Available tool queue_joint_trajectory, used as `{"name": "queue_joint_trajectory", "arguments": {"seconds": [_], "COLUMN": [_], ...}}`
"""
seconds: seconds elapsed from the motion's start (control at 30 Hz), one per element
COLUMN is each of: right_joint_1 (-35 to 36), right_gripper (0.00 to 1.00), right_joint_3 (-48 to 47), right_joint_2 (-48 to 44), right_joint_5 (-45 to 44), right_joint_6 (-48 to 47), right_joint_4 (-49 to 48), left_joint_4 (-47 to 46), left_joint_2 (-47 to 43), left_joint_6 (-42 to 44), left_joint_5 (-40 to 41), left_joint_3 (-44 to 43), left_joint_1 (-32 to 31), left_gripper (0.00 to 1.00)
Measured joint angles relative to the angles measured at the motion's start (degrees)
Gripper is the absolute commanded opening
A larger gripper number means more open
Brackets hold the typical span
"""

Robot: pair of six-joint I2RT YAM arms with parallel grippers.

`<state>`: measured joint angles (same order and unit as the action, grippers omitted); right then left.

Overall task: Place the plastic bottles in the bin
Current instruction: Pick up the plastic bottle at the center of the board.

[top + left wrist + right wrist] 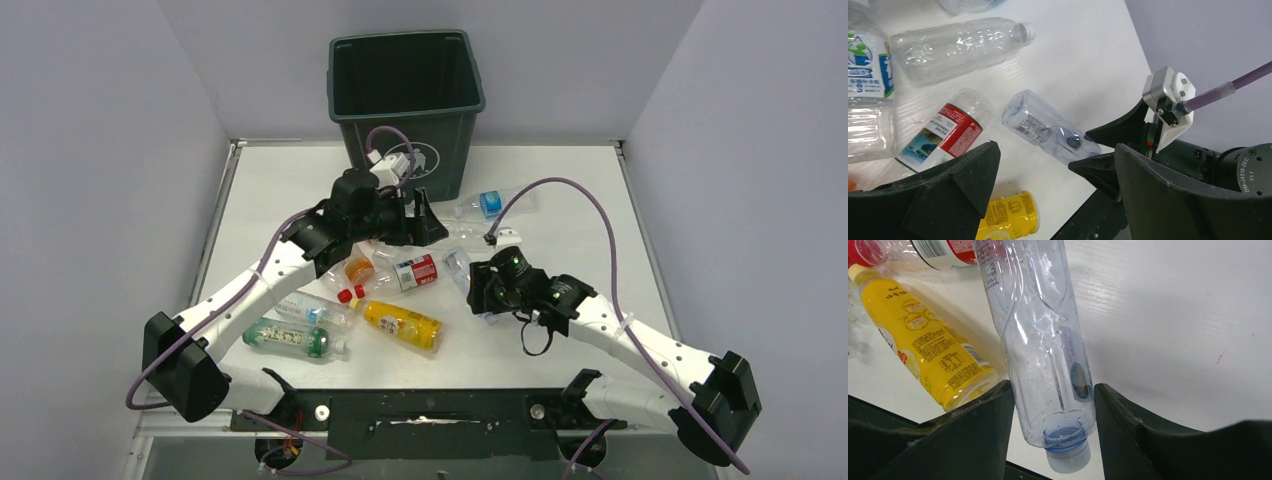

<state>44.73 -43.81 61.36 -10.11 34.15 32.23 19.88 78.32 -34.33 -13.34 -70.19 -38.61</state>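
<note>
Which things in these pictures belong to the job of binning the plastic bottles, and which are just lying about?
Part of the job:
bin
clear bottle, gripped by the right pincer
yellow-label bottle
red-label bottle
green-label bottle
blue-label bottle
left pincer, open

Just there:
table
purple cable
grey walls

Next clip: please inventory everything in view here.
dark green square plastic bin: one, far edge, centre
yellow-labelled plastic bottle: one, near centre
red-labelled plastic bottle: one, mid-pile
green-labelled plastic bottle: one, near left
blue-labelled plastic bottle: one, right of bin
clear plastic bottle with blue neck ring: one, in the right jaws
other clear plastic bottles: several, mid-table
white table: one, beneath everything
left gripper: black, open, over pile
right gripper: black, shut on clear bottle
</note>
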Motion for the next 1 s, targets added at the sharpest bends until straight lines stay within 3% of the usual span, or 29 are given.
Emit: {"name": "queue_joint_trajectory", "arguments": {"seconds": [1.0], "right_joint_1": [0.04], "right_gripper": [0.41], "right_joint_3": [-4.96], "right_joint_2": [-7.54], "right_joint_5": [-5.27], "right_joint_6": [2.82], "right_joint_4": [0.04], "left_joint_4": [-11.21], "left_joint_2": [3.48], "left_joint_6": [-13.22], "left_joint_5": [1.14], "left_joint_3": [5.42], "left_joint_1": [-4.63], "left_gripper": [0.86]}}
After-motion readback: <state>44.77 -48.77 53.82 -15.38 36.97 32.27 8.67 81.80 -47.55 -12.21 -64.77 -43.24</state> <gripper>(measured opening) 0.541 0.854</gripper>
